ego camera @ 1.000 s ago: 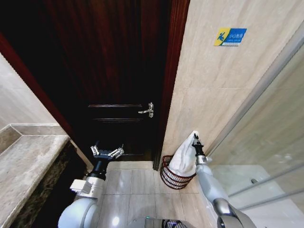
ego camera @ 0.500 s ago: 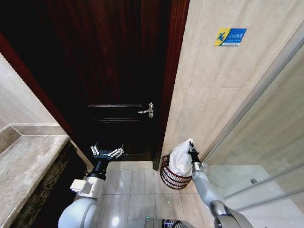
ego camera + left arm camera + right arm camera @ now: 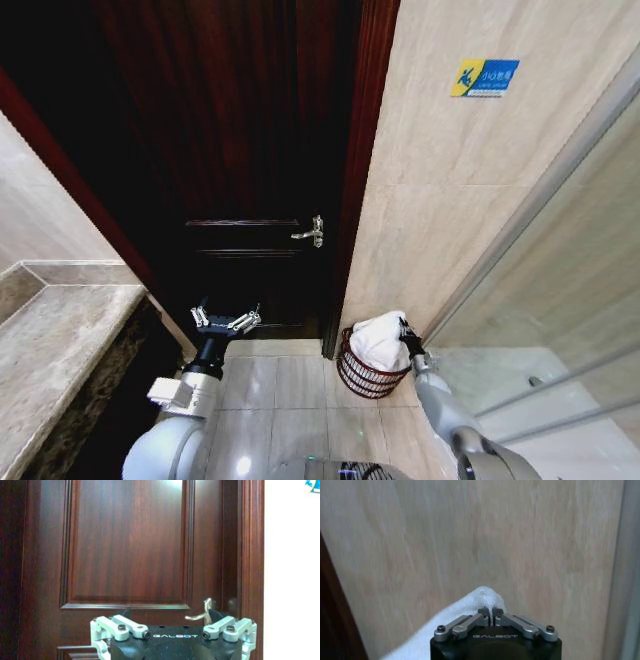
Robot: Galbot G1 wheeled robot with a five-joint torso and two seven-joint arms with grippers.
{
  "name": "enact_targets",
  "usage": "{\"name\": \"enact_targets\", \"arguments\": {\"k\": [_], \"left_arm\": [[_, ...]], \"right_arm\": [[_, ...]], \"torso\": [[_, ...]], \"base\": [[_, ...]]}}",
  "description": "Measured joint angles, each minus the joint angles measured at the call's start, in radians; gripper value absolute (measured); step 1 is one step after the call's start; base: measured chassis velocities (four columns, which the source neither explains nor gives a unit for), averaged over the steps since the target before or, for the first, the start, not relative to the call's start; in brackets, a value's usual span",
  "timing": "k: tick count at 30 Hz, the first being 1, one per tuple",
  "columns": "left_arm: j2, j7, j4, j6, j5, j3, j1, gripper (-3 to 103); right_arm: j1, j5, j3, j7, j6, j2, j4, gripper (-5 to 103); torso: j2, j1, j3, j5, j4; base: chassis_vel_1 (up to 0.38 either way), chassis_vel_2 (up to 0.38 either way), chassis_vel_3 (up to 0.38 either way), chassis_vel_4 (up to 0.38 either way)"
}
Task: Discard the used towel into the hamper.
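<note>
The white towel [image 3: 380, 340] is heaped in the hamper [image 3: 362, 376], which is set on the floor tiles against the wall beside the door. A fold is clamped between the right gripper [image 3: 406, 336] fingers. The left gripper [image 3: 226, 320] is held spread before the door.

White towel [image 3: 378, 338], reddish-brown banded hamper [image 3: 366, 376], dark wood door [image 3: 230, 150].

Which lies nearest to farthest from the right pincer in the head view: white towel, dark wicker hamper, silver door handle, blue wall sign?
From the right pincer:
1. White cloth towel, pinched in it, over the hamper.
2. Dark reddish-brown wicker hamper, just below.
3. Silver metal door handle, on the door, up and leftward.
4. Blue rectangular wall sign, high on the tiled wall.
</note>
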Motion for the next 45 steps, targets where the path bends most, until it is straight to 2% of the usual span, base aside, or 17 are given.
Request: {"name": "enact_targets", "arguments": {"k": [13,21,23,24,25,26,27,29,31,33,35,36,39,40,41,44,45], "left_arm": [[0.000,0.000,0.000,0.000,0.000,0.000,0.000,100],[0.000,0.000,0.000,0.000,0.000,0.000,0.000,100],[0.000,0.000,0.000,0.000,0.000,0.000,0.000,100],[0.000,0.000,0.000,0.000,0.000,0.000,0.000,100],[0.000,0.000,0.000,0.000,0.000,0.000,0.000,100],[0.000,0.000,0.000,0.000,0.000,0.000,0.000,100],[0.000,0.000,0.000,0.000,0.000,0.000,0.000,100],[0.000,0.000,0.000,0.000,0.000,0.000,0.000,100],[0.000,0.000,0.000,0.000,0.000,0.000,0.000,100],[0.000,0.000,0.000,0.000,0.000,0.000,0.000,100],[0.000,0.000,0.000,0.000,0.000,0.000,0.000,100],[0.000,0.000,0.000,0.000,0.000,0.000,0.000,100],[0.000,0.000,0.000,0.000,0.000,0.000,0.000,100],[0.000,0.000,0.000,0.000,0.000,0.000,0.000,100],[0.000,0.000,0.000,0.000,0.000,0.000,0.000,100],[0.000,0.000,0.000,0.000,0.000,0.000,0.000,100],[0.000,0.000,0.000,0.000,0.000,0.000,0.000,100]], "right_arm": [[-0.037,-0.063,0.006,0.014,-0.079,0.000,-0.003,2],[-0.030,-0.140,0.011,0.098,-0.166,-0.005,-0.022,2],[-0.032,-0.214,0.018,0.135,-0.208,-0.009,-0.031,0],[-0.032,-0.214,0.018,0.135,-0.208,-0.009,-0.031,0],[-0.032,-0.248,0.021,0.142,-0.224,-0.012,-0.041,5],[-0.033,-0.268,0.024,0.145,-0.235,-0.014,-0.048,5],[-0.035,-0.318,0.029,0.155,-0.270,-0.015,-0.069,15],[-0.033,-0.335,0.032,0.162,-0.285,-0.015,-0.084,15],[-0.020,-0.339,0.035,0.166,-0.298,-0.014,-0.121,27],[-0.015,-0.339,0.035,0.166,-0.306,-0.013,-0.125,32],[0.001,-0.352,0.035,0.185,-0.343,-0.010,-0.132,42],[0.001,-0.352,0.035,0.185,-0.343,-0.010,-0.132,42],[0.037,-0.368,0.044,0.245,-0.440,-0.020,-0.164,59],[0.039,-0.366,0.045,0.249,-0.451,-0.028,-0.165,59],[0.039,-0.366,0.045,0.249,-0.451,-0.028,-0.165,59],[-0.012,-0.340,0.044,0.258,-0.414,-0.041,-0.074,76],[-0.012,-0.340,0.044,0.258,-0.414,-0.041,-0.074,76]], "torso": [[0.000,0.000,0.000,0.0000,-0.0001],[0.000,0.000,0.000,-0.0002,0.0000],[0.000,0.001,0.000,-0.0001,0.0000],[0.000,0.001,0.000,-0.0001,0.0000],[0.000,0.001,0.000,-0.0003,0.0000],[0.000,0.001,0.000,-0.0003,0.0000],[-0.001,0.002,0.001,0.0002,-0.0002],[0.000,0.001,0.000,0.0000,-0.0002],[0.000,0.000,0.000,-0.0002,-0.0002],[0.000,0.000,0.000,-0.0001,-0.0002],[0.000,-0.001,0.000,0.0001,-0.0001],[0.000,-0.001,0.000,0.0001,-0.0001],[0.000,-0.001,0.000,0.0001,0.0001],[0.000,0.000,0.000,-0.0001,0.0001],[0.000,0.000,0.000,-0.0001,0.0001],[0.000,0.000,0.000,-0.0002,-0.0001],[0.000,0.000,0.000,-0.0002,-0.0001]], "base": [[0.000,0.000,0.000,0.000],[-0.106,0.109,0.111,-0.107],[-0.156,0.167,0.147,-0.152],[-0.162,0.167,0.138,-0.157],[-0.144,0.128,0.138,-0.157],[-0.144,0.128,0.094,-0.113],[-0.088,0.080,0.004,-0.010],[-0.088,0.066,0.004,-0.010],[0.000,0.000,0.000,0.000],[0.000,0.000,0.000,0.000],[0.011,-0.032,-0.013,0.029],[0.023,-0.064,-0.026,0.057],[0.008,-0.012,-0.016,0.019],[0.000,0.000,0.000,0.000],[0.000,0.000,0.000,0.000],[0.000,0.000,0.000,0.000],[0.000,0.000,0.000,0.000]]}}
